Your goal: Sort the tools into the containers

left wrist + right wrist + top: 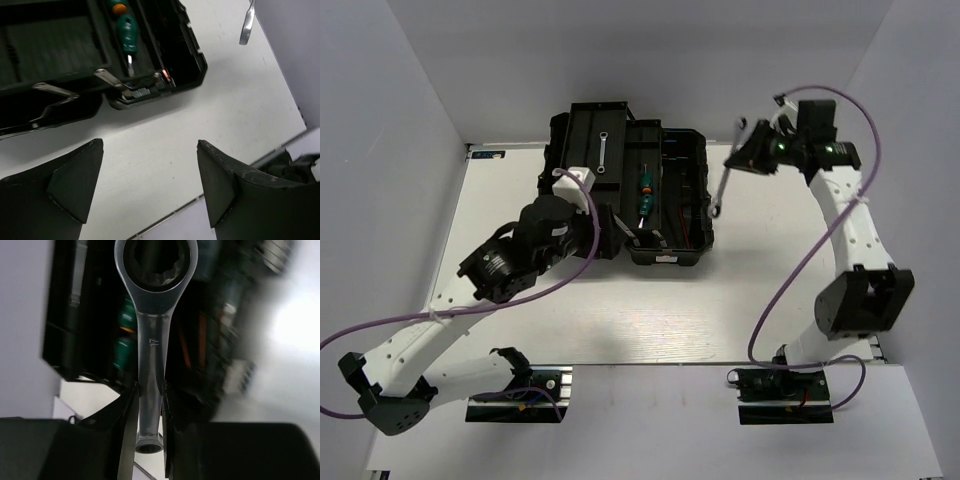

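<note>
My right gripper (735,158) is shut on the larger silver wrench (722,186) and holds it hanging in the air, right of the open black tool case (682,150). In the right wrist view the wrench (150,347), marked 17, is pinched between my fingers (129,412), ring end pointing away. A smaller wrench (603,152) lies in the case's back-left tray. Green-handled screwdrivers (645,196) lie in the middle compartment; one shows in the left wrist view (126,34). Metal hinge arms (111,80) lie at the case's front edge. My left gripper (149,145) is open and empty above the table, by the case's front-left corner (610,232).
White walls close in the table on the left, back and right. The table's near edge (215,192) runs well in front of my left fingers. Purple cables (790,270) loop beside both arms. The hanging wrench also shows in the left wrist view (246,22).
</note>
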Robot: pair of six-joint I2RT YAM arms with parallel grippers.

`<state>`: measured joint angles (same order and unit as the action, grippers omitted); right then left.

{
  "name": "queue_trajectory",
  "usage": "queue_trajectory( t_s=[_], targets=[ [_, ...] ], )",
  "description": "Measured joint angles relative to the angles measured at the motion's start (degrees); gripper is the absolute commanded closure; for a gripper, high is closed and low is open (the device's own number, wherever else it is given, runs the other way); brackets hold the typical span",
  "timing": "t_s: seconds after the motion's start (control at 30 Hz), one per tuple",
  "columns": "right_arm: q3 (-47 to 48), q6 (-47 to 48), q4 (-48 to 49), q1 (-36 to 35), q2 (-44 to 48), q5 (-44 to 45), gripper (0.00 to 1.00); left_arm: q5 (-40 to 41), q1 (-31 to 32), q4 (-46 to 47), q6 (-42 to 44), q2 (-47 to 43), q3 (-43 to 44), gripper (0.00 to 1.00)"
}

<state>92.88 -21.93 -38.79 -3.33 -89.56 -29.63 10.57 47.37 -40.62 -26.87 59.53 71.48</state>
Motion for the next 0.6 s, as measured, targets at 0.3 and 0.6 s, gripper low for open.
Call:
queue_trajectory(
  t_s=[0.3, 0.6],
  targets=[
    [35.41, -8.83, 10.05, -11.96, -29.24, -6.6, 1.0, 13.05, 0.0, -4.22, -5.42, -2.23, 1.84, 0.14],
    [42.32, -19.12, 24.68, -20.81, -38.86, -6.12, 1.0, 19.52, 0.0, -9.14, -10.08, -0.85, 4.46, 0.14]
  ],
)
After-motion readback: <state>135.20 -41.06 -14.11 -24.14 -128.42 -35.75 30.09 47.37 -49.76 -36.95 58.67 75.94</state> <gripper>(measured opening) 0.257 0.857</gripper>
